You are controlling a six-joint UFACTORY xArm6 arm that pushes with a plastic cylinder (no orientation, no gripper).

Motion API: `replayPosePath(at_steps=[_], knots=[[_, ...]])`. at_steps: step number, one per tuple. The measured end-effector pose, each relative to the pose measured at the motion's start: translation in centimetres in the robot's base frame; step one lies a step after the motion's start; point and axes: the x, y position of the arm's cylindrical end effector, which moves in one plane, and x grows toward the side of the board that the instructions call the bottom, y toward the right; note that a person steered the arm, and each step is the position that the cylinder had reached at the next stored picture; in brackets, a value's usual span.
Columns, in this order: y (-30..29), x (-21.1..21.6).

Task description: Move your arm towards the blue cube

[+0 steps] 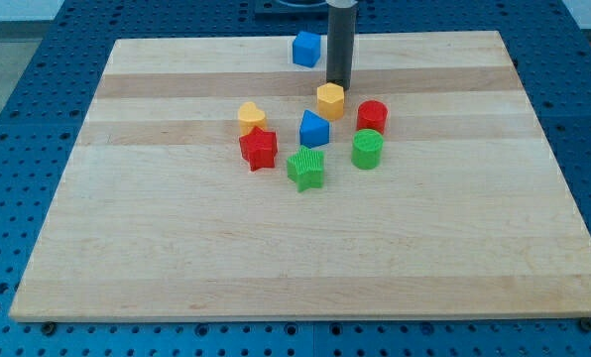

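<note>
While my tip [337, 87] has no jaws and holds nothing, its end sits just behind the yellow block [330, 100], perhaps touching. The blue cube [306, 49] lies near the board's [177, 258] top edge.

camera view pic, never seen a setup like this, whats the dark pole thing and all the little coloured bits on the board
The dark pole is a robot arm's pushing rod; it holds nothing, only slides blocks. My tip sits just behind the yellow hexagonal block, with the blue cube up and to the view's left. One camera looks down at a wooden board. The cluster also holds a yellow block, blue block, red cylinder, red star, green star and green cylinder.
</note>
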Motion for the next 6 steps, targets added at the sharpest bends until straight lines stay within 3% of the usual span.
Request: replayPosePath(at_steps=[3, 6], knots=[[2.5, -7.9], [-4.5, -9.7]])
